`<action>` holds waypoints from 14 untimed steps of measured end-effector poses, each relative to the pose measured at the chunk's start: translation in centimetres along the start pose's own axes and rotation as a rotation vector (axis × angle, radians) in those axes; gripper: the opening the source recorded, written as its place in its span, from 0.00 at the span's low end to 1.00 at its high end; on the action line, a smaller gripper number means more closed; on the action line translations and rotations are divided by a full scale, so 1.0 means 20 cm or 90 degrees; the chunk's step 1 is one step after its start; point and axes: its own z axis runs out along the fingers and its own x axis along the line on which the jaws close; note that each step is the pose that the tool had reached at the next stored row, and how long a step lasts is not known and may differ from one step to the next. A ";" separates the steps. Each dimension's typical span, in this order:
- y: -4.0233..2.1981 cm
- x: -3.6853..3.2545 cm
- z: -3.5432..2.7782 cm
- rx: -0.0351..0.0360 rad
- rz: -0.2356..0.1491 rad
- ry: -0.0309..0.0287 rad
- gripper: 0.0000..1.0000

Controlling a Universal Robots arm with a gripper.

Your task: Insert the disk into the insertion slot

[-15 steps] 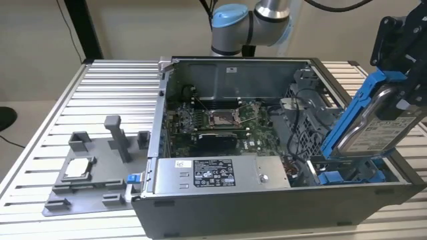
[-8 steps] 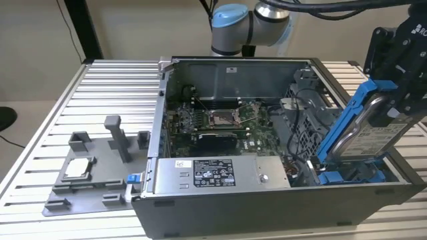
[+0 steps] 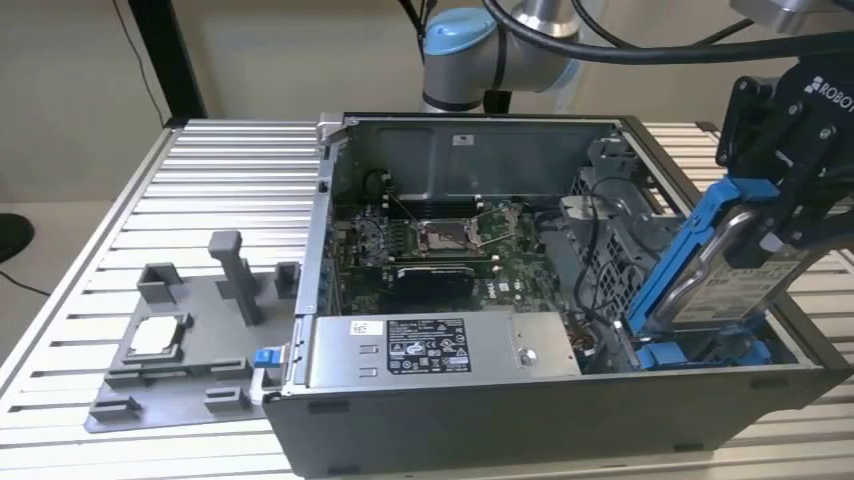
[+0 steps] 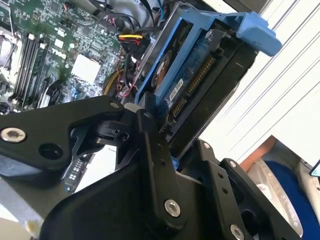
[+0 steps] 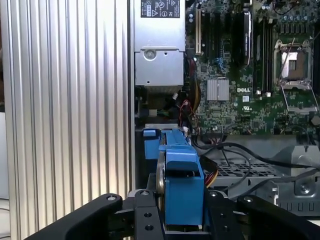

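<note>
your gripper (image 3: pixel 778 232) pinches the disk (image 3: pixel 714 282) between its fingers. the disk leans tilted, lower end at the insertion slot (image 3: pixel 701 352).

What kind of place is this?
Likely a robotics lab bench for PC assembly trials: ribbed aluminium table, open computer case, grey parts fixture, gripper holding the disk.

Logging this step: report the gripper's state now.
Gripper: closed, holding the disk.
</note>
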 end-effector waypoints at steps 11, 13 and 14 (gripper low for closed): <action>-0.010 0.000 0.042 -0.0002 0.000 -0.0114 0.00; -0.016 0.000 0.046 -0.0002 0.000 -0.0116 0.00; -0.018 0.000 0.048 -0.0002 0.000 -0.0116 0.00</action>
